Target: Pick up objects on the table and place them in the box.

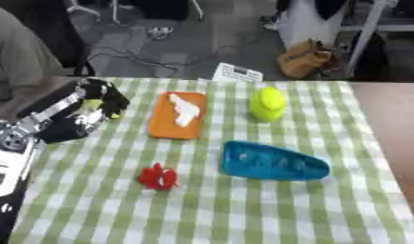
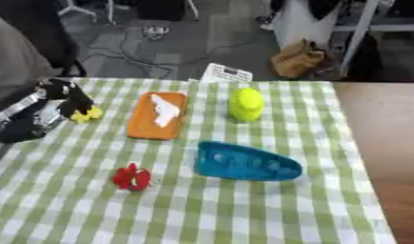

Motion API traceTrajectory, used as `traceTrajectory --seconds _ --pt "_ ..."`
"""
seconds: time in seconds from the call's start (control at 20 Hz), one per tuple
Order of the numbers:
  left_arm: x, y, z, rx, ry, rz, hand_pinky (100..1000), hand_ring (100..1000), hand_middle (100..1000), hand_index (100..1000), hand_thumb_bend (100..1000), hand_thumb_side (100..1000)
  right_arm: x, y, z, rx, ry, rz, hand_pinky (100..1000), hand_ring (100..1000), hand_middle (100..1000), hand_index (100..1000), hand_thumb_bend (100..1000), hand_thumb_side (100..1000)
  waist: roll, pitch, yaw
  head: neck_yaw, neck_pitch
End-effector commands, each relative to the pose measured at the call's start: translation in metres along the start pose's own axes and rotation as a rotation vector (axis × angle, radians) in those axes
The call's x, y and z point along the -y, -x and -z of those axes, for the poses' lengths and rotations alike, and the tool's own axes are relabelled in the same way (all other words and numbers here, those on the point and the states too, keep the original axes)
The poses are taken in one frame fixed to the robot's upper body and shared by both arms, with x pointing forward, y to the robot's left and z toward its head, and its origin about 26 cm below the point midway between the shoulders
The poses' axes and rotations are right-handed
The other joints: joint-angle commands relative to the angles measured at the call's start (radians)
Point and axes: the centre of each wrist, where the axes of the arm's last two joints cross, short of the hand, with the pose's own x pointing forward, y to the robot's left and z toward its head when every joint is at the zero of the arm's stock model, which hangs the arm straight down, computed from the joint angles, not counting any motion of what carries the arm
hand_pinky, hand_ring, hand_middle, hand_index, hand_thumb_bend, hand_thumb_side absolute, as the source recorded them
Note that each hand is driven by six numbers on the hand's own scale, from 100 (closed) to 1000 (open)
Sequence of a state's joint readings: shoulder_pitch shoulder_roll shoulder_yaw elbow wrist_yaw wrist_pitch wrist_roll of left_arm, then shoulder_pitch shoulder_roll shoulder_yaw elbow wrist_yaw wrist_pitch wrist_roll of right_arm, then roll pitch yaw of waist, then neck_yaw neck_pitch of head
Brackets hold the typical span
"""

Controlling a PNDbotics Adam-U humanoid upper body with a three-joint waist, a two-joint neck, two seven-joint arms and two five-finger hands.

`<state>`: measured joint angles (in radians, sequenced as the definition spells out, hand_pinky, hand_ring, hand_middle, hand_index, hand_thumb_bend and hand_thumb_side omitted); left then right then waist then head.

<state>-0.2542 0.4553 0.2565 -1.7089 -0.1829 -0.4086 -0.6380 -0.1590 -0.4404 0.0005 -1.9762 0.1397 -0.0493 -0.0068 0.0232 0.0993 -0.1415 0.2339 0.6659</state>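
While left robot hand hovers over small yellow thing at counter's left edge, four items remain: orange tray, yellow-green ball, blue piece, red toy. Box not visible. Right robot hand out of view.

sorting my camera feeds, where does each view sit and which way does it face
Left eye view: in the robot's head, looking down at the checked table; the left hand shows at the left edge, in the air above a yellow thing.
Right eye view: same head, set slightly to the right, same downward look; the same hand shows.
Both share the orange tray, yellow ball, blue piece and red toy.
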Motion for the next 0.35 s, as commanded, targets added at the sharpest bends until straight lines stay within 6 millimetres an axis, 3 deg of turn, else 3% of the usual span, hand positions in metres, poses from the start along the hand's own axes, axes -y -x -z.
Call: traceTrajectory --seconds 0.05,0.35 --pt "-0.0089 -0.0062 0.0021 0.018 -0.007 0.022 613 565 583 755 100 796 0.0083 -0.0078 0.0036 0.034 0.0 -0.033 493 593 735 699 100 720 0.012 -0.015 0.002 -0.007 -0.01" --pt "-0.0079 -0.0066 0.0024 0.022 -0.003 0.017 612 565 583 754 100 791 0.0085 -0.008 0.0038 0.036 -0.003 -0.035 494 593 735 699 100 719 0.012 -0.015 0.002 -0.008 -0.01"
